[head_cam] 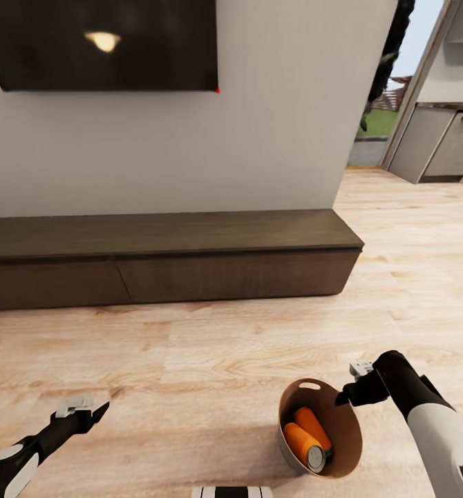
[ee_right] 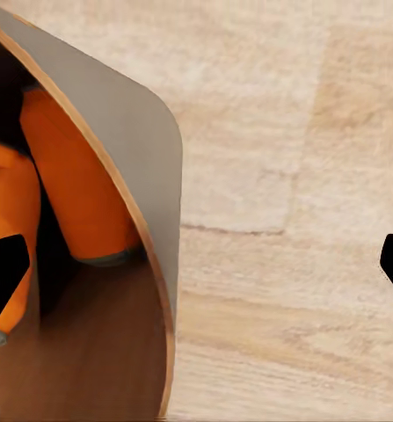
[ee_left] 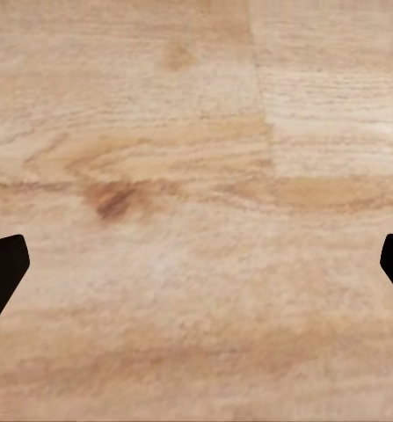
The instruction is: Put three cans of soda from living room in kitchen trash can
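At lower right of the head view, the right hand (head_cam: 342, 398) is open around the rim of the upright tash can (head_cam: 349, 443) holding two orange cans (head_cam: 307, 436); the left hand (head_cam: 97, 413) spreads wide.

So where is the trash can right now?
In the head view the trash can sits upright on the wood floor at lower right, beside the right tool, with two orange cans inside.

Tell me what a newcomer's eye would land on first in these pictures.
First, the tash can on the wood floor low in the head view, standing upright, with two orange soda cans lying inside. The right gripper is at its rim; it does not grip the rim. Behind, a long dark low cabinet runs along the white wall under a black TV, and the left gripper hangs open over bare floor.
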Available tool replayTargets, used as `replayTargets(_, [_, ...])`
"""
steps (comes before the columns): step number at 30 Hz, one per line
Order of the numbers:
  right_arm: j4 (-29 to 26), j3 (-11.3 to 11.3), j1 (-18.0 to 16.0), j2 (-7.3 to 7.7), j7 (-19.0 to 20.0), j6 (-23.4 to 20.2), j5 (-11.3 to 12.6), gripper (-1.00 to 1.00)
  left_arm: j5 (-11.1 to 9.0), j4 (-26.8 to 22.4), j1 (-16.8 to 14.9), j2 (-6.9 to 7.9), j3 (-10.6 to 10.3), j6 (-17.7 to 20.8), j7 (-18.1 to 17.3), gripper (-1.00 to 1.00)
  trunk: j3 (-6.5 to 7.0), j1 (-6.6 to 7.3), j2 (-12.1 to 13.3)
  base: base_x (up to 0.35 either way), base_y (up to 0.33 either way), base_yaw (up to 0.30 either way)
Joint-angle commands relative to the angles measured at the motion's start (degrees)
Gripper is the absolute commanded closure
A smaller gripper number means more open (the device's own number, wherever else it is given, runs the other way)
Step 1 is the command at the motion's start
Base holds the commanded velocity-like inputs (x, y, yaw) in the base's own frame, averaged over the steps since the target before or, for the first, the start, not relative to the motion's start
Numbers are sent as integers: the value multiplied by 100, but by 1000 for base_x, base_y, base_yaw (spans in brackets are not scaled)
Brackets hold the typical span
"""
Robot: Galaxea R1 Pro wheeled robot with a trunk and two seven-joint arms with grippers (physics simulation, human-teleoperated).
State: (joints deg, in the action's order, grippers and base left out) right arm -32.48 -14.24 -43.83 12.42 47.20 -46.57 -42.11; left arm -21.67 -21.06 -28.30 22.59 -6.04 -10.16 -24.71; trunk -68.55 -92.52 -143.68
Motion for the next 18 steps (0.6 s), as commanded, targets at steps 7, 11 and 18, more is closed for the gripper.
replayTargets(7, [-396,7,224,-40,-8,-3,1,-100,0,107,0,-6,2,17,1,-100,156,18,10,0,0,0])
replayTargets(11, [-524,8,277,-45,-9,-7,1,-100,-3,241,0,-35,5,16,1,-100,244,28,15,0,0,0])
replayTargets(18, [-593,9,302,-47,-5,-9,7,-100,-1,313,0,-74,7,22,-1,-100,399,46,24,0,0,0])
